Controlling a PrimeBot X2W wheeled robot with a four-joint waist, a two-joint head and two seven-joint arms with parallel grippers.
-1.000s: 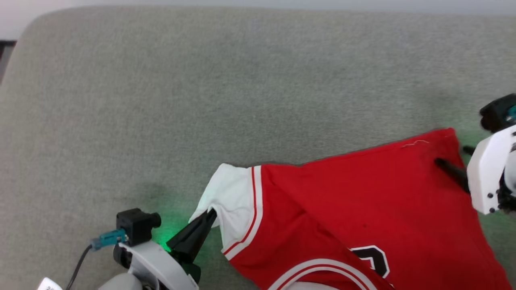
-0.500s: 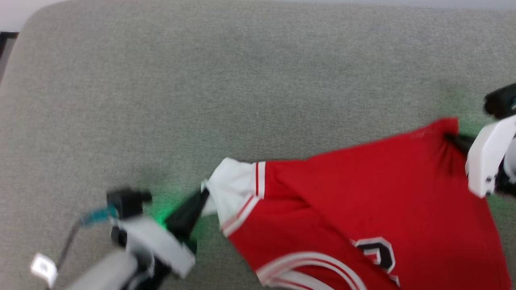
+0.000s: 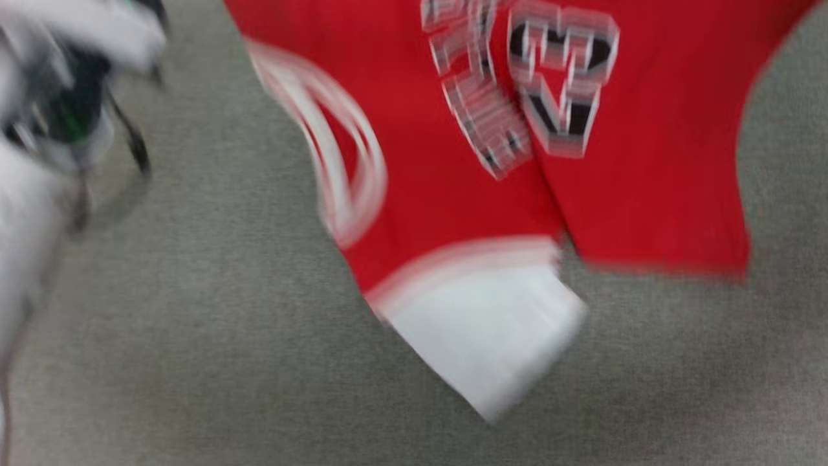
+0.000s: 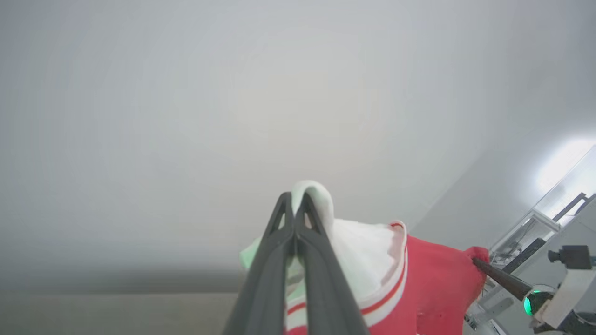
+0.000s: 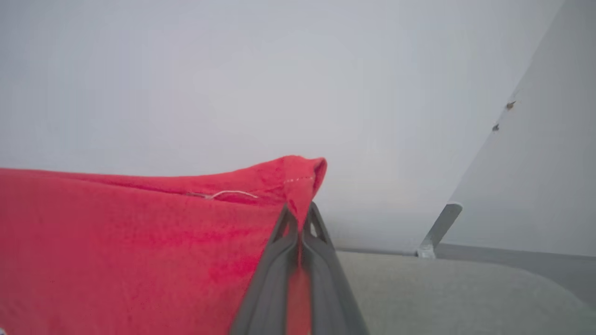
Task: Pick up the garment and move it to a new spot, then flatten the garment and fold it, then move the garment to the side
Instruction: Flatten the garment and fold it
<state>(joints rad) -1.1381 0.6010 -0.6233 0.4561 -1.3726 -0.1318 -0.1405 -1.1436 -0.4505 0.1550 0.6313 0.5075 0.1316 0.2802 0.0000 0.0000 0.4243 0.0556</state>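
Big change vs. 1 sec ago: the head cam has swung, so the whole view is shifted & badly blurred. The gray cushion (image 3: 162,336) spreads under everything. The garment (image 3: 453,194) lay spread on that cushion before w/ a gripper at each end. Now it hangs in front of the cam: red body up top, the "23" (image 3: 537,90) reading sideways, the hanging sleeve (image 3: 485,336) lowest, white. Can't tell thru the blur whether that sleeve touches the cushion. The left arm (image 3: 19,233) is a pale smear at the left edge.

Wrist cams are sharp. Both look at a pale wall (image 4: 233,93) w/ the cushion low in view, so both arms are up off the cushion, fingers pointing toward the wall. Left gripper (image 4: 294,200): fingers pressed tight together, pinching the held sleeve (image 4: 363,251), white fabric folded over the tips. Right gripper (image 5: 300,211): fingers likewise closed flat, clamped on the red hem corner (image 5: 302,172), w/ a loose thread (image 5: 223,193) on the hem just beside. In the left wrist view the right gripper shows at far right, its dark fingers at that same corner, garment slung btwn the two.
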